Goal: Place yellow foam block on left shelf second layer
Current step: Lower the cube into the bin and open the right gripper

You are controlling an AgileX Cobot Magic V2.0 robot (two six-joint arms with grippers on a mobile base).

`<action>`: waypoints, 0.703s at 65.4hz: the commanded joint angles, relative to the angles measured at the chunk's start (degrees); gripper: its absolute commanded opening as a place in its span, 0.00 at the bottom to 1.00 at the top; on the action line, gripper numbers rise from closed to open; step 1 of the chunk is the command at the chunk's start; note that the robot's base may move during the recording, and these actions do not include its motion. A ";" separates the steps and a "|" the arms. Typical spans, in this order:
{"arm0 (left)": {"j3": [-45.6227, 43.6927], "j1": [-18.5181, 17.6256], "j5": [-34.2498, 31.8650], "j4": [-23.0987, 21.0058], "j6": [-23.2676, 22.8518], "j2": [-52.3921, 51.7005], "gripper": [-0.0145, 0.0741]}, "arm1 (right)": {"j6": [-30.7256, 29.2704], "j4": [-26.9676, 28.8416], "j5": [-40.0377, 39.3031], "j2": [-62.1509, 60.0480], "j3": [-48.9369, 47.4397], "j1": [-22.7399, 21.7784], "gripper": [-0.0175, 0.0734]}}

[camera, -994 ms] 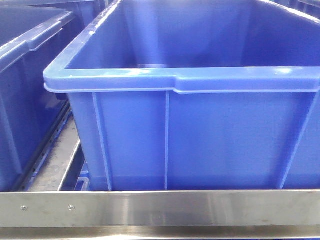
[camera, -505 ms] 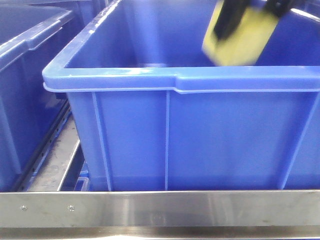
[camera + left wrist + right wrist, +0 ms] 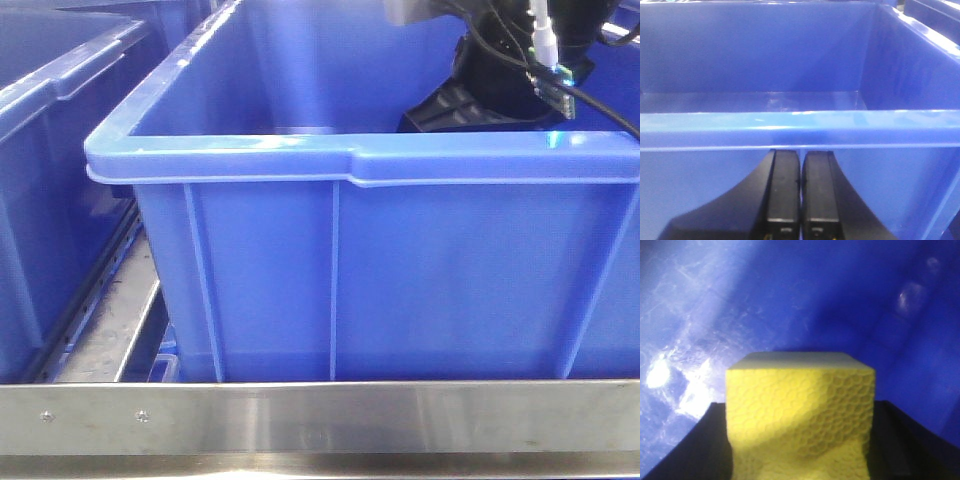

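Yellow foam cube gripped inside a blue plastic bin.

Nearest, a brushed steel shelf rail (image 3: pixel 320 415) across the bottom edge. Behind it, a large blue plastic bin (image 3: pixel 380 280) with a second blue bin (image 3: pixel 50 150) to its left. Lowered behind the big bin's front rim, the black right gripper (image 3: pixel 800 440), clamped on the bright yellow honeycomb-textured foam block (image 3: pixel 800 415). Facing a blue bin wall, the black left gripper (image 3: pixel 800 192), fingers pressed together, holding nothing.
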 commanded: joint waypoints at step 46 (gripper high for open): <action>1.48 -0.05 -4.88 -0.18 -0.22 -0.77 0.32 | -0.18 -1.49 -7.77 -9.02 1.69 -0.01 0.88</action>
